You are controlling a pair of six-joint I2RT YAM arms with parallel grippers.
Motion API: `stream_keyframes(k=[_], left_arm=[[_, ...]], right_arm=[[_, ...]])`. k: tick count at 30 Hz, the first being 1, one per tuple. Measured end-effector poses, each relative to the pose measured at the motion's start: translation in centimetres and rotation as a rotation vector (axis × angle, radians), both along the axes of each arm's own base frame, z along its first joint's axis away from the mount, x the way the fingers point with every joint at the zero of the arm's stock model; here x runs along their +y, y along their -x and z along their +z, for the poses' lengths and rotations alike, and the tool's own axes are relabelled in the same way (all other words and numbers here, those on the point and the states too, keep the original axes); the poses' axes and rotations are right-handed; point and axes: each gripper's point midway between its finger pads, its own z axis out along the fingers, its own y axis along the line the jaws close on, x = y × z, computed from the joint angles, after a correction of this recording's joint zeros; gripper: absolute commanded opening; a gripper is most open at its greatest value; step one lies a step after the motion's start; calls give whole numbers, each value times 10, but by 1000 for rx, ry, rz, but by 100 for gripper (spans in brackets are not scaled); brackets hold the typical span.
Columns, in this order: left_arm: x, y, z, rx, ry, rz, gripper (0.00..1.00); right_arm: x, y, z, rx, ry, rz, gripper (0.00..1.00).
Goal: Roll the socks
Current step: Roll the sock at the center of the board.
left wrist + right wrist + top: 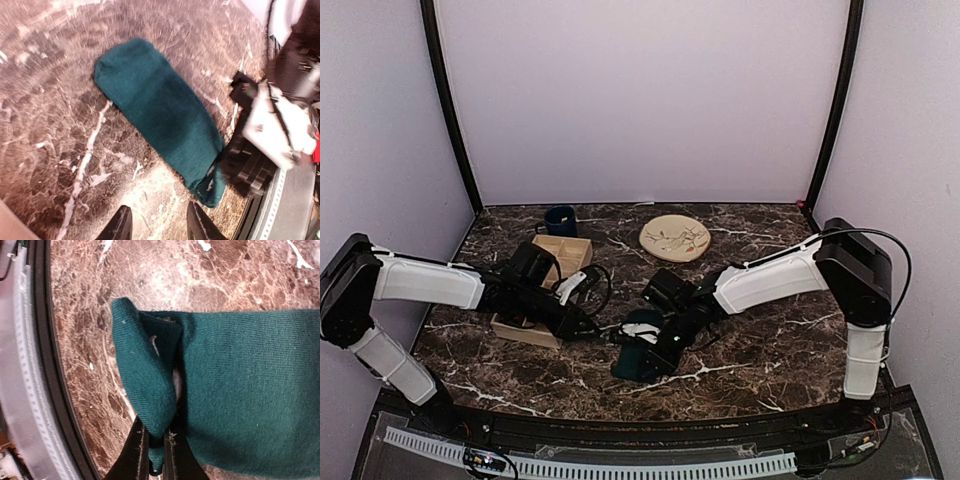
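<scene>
A dark teal-green sock [636, 358] lies flat on the marble table near the front middle. It runs slantwise in the left wrist view [160, 110]. My right gripper [156, 455] is shut on the folded-over end of this sock [250, 390]; a fold of fabric is pinched between its fingers. In the top view the right gripper [653, 343] sits over the sock's near end. My left gripper [157, 227] is open over bare marble just short of the sock's near end, with nothing between its fingers. In the top view the left gripper [598, 328] is left of the sock.
A wooden divided tray [563, 255] sits partly under the left arm. A dark blue mug [560, 220] stands at the back left, and a round patterned plate [675, 238] at the back middle. The table's front rail [40, 390] runs close by the sock.
</scene>
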Motion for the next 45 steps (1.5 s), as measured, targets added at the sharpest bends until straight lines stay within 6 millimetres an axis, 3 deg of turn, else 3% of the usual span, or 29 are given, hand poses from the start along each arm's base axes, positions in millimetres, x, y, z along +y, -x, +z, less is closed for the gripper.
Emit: stream_keyframes(k=[6,13,18,27,34,45], left_arm=[[-7,14,17,-146,35,-6,42],[-25,47,21,-295,21,-98,42],[-31,58,21,-377,-9,-146,42],[-42,88,-11,-509,-154,-315,42],[-51,93,-12,-656,-226,-394,43],[-54,82,-24,-805,-337,-484,41]], right_arm=[[-1,-2,0,104,-15,-8,0],[-2,-2,1,184,-29,-11,0],[-3,-3,1,220,-36,-19,0],[-5,-3,1,242,-35,-25,0],[-7,-3,1,254,-30,-29,0],[-8,-2,1,263,-26,-30,0]])
